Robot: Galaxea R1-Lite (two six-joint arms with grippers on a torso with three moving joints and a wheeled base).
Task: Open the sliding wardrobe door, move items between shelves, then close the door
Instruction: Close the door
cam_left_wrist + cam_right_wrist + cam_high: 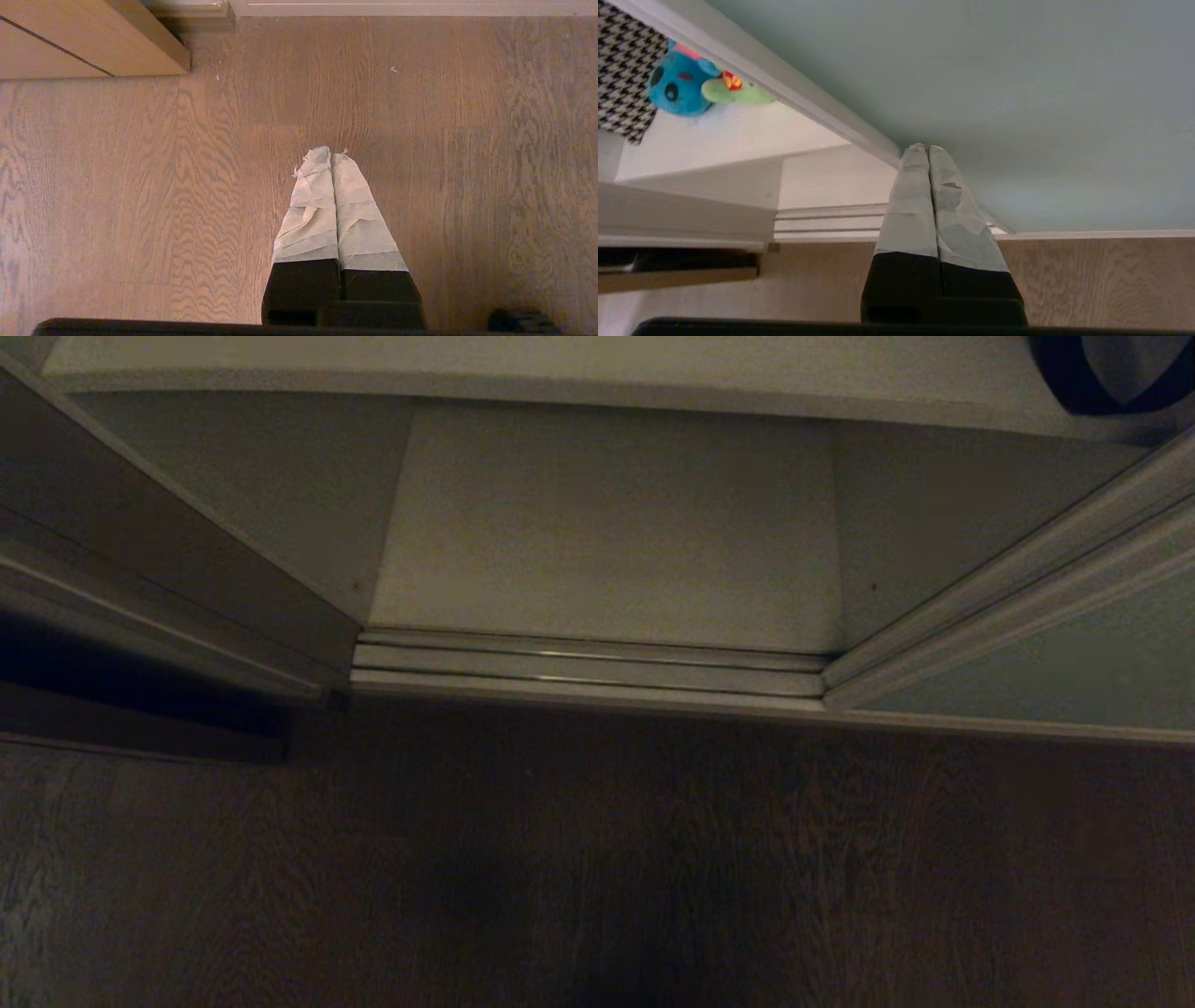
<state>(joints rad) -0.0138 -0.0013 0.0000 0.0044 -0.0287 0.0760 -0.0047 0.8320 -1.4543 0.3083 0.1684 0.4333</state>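
The sliding wardrobe door (1017, 93) is a pale grey-green panel with a slim silvery frame (808, 100); in the head view it stands at the right (1074, 663), leaving the wardrobe open. My right gripper (927, 147) is shut and empty, its tips at the panel beside that frame. A teal-blue toy (677, 86) and a green toy with a red mark (738, 93) lie together on a white shelf (728, 135). The lowest white shelf (607, 523) is bare. My left gripper (331, 151) hangs shut over the wooden floor. Neither arm shows in the head view.
The floor rail (588, 667) runs along the wardrobe's front edge. A black-and-white houndstooth cloth (621, 70) hangs beside the toys. A dark rounded object (1102, 373) sits on the upper shelf at the right. Wooden furniture (84, 42) stands to the left.
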